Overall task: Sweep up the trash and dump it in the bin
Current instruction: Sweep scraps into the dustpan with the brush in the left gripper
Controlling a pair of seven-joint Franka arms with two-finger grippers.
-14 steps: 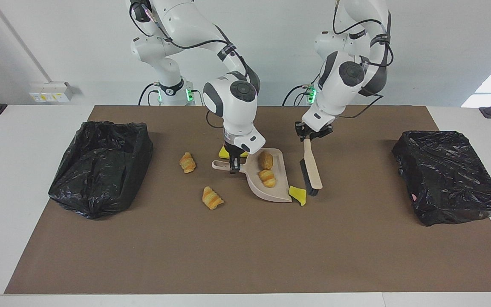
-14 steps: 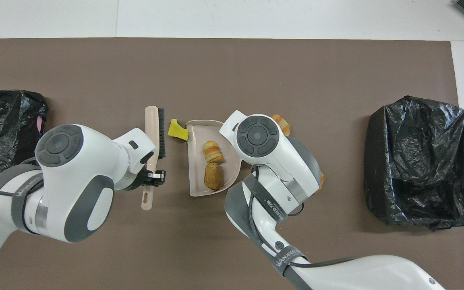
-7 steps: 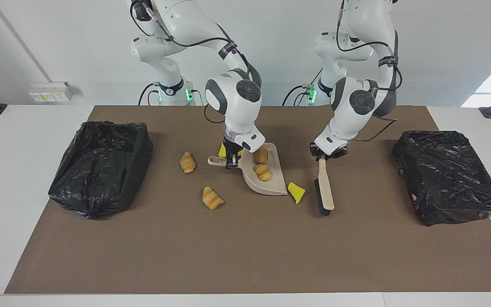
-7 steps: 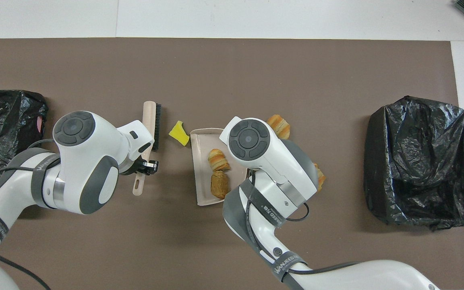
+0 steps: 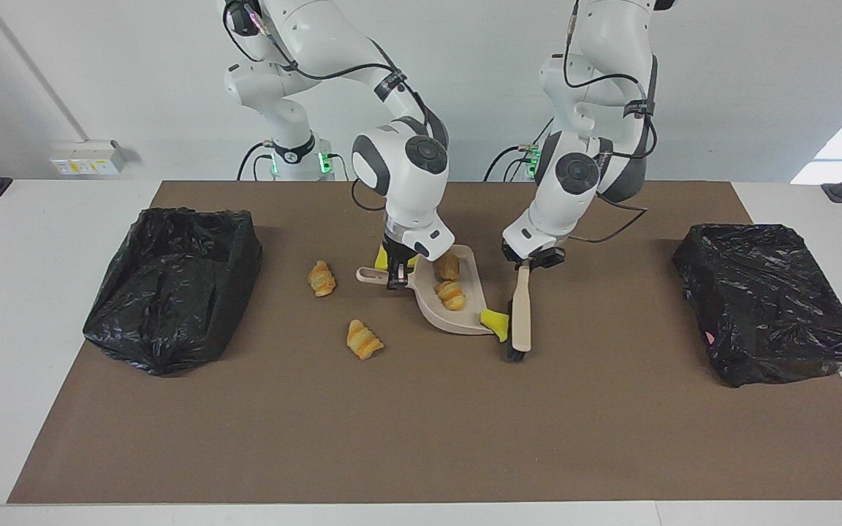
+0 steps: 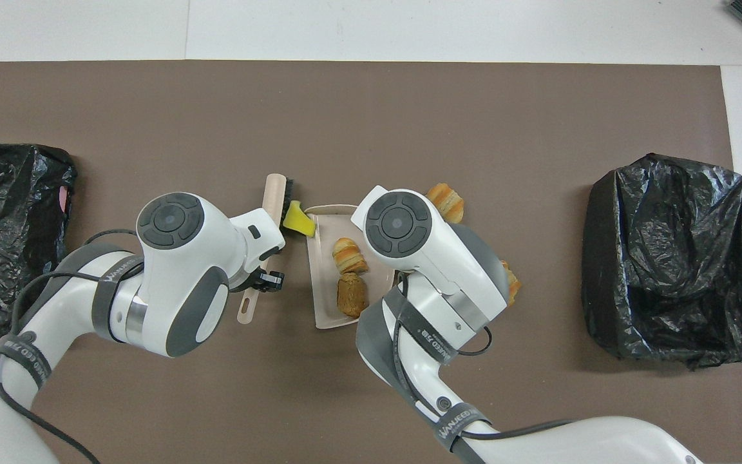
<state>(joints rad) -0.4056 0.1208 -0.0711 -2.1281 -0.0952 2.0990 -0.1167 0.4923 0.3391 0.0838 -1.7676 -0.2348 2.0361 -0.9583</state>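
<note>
So going across the facing view: one black-bagged bin (image 5: 172, 288) sits at the right arm's end of the worktop (image 5: 421, 431), w/ two striped pastries (image 5: 321, 278) loose beside it. Right gripper (image 5: 395, 275) is clamped on the dustpan (image 5: 457, 310) handle, prob to brace it (a pastry + bread lump already in it), while left gripper (image 5: 531, 259), closed on the brush (image 5: 520, 321), shoves a yellow sponge wedge (image 5: 494, 320) at the pan's lip. Only text I can read is "WANJEED" on the arm straps (image 6: 455, 412), overhead view.
</note>
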